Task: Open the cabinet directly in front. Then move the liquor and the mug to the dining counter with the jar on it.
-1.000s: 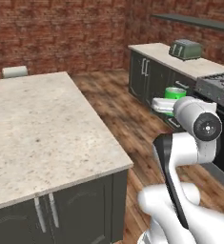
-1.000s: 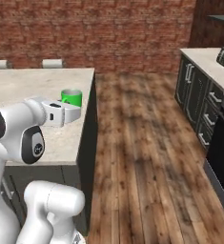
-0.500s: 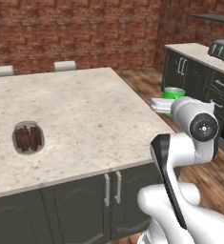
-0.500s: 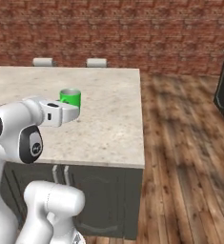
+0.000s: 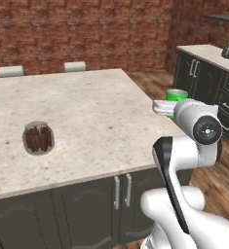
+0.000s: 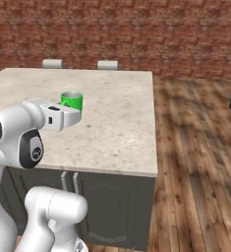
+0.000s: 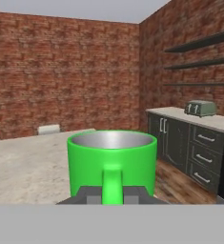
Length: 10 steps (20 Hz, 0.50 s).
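Red brick walls are standing behind the dining counter (image 5: 86,112). You are holding the mug (image 7: 112,163) — your gripper (image 7: 112,194) is squeezing its handle, and the mug is staying upright in the air by the counter's right edge. The jar (image 5: 38,138) is sitting on the counter top, well apart from the mug.
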Available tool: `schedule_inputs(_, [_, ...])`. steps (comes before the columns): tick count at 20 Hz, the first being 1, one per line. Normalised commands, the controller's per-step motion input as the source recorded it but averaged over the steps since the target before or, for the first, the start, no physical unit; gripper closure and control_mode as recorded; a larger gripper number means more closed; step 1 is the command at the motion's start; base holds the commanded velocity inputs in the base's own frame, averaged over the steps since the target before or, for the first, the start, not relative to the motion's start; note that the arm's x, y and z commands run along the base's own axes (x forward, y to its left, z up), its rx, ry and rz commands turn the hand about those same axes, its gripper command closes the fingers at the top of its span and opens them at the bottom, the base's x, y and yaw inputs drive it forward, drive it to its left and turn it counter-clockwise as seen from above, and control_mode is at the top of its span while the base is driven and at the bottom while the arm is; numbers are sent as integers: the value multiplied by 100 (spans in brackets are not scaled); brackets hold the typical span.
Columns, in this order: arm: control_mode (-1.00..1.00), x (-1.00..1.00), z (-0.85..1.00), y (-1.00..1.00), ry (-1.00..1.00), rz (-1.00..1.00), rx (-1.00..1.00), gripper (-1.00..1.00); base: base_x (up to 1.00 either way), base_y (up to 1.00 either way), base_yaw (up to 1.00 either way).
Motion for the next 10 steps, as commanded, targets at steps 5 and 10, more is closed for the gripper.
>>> schedule_inputs(5, [100, 0, 0, 0, 0, 0, 0, 100, 29, 49, 6])
schedule_inputs(10, [100, 0, 0, 0, 0, 0, 0, 100, 25, 76, 2])
